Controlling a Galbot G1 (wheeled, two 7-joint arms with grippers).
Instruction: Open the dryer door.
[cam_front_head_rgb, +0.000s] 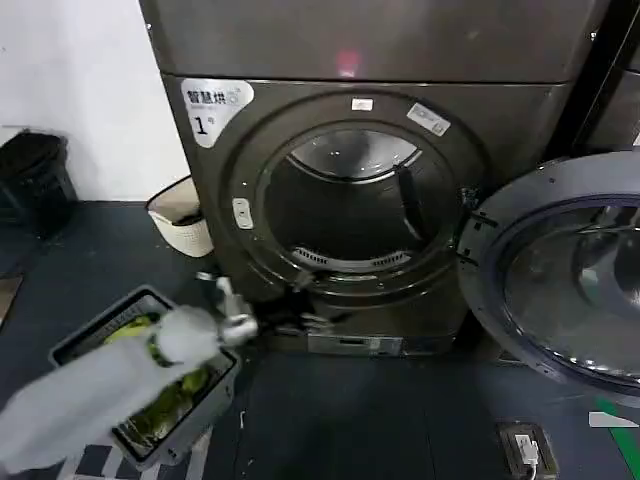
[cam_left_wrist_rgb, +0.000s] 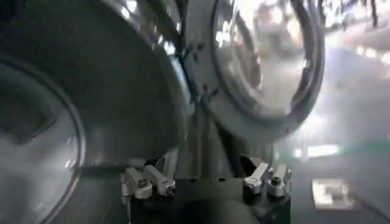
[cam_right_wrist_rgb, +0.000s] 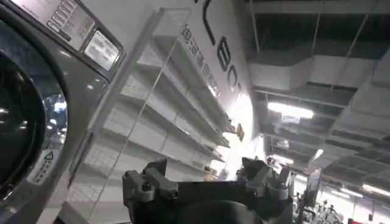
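Laundry shop, numbered dryers (cam_front_head_rgb: 360, 200), shelving (cam_right_wrist_rgb: 164, 109)

- The dryer door (cam_front_head_rgb: 560, 275) stood swung open at the machine's right, but the head view's right edge cut off its far side.
- The left gripper (cam_front_head_rgb: 232, 308) and its arm were smeared by blur in the head view, so the finger gap could not be read there.
- The basket (cam_front_head_rgb: 75, 345) on the floor was partly hidden beneath that arm; its greenish contents were too blurred to identify.
- In the left wrist view the dryer door (cam_left_wrist_rgb: 262, 61) was blurred, its top cut off.
- In the right wrist view the right gripper (cam_right_wrist_rgb: 210, 182) was cropped at the frame edge.
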